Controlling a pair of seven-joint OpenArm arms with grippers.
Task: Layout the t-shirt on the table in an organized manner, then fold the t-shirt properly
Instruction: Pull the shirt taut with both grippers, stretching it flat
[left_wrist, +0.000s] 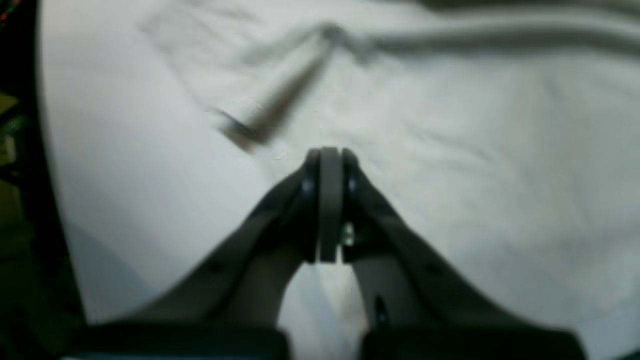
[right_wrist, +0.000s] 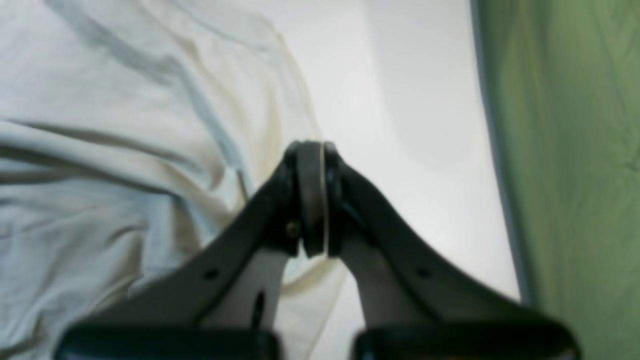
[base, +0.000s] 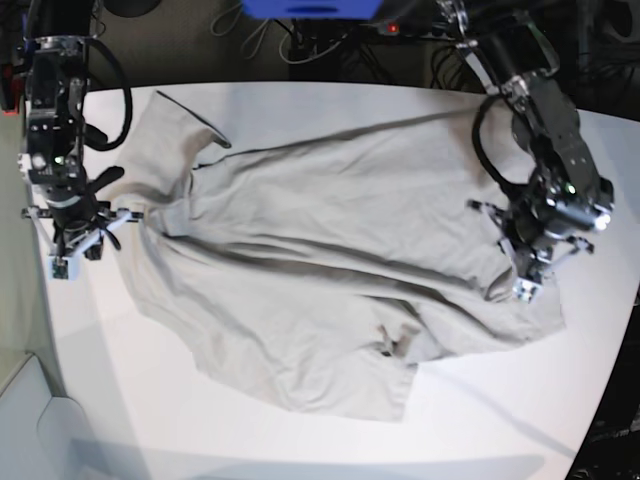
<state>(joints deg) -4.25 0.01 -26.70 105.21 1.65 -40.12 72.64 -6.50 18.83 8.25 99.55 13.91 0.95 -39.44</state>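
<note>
The two black metal-and-plastic robot arms are showing a blocky, jointed build in the base view, with thick black cables looping beside their upper segments. The left arm's dark two-fingered gripper (base: 528, 275) is carrying small white brackets around its wrist housing, and a tiny green light is glowing there. The right arm's matching black gripper (base: 70, 250) is showing similar white fittings and a pale tip. In the wrist views each gripper (left_wrist: 330, 160) (right_wrist: 312, 150) is appearing as two curved, matte dark-grey fingers — wide at the base, narrowing upward — with grey rubbery pads (left_wrist: 329, 200) between black rims. Small round holes and a brass-coloured screw (right_wrist: 291, 229) are showing on the fingers.
</note>
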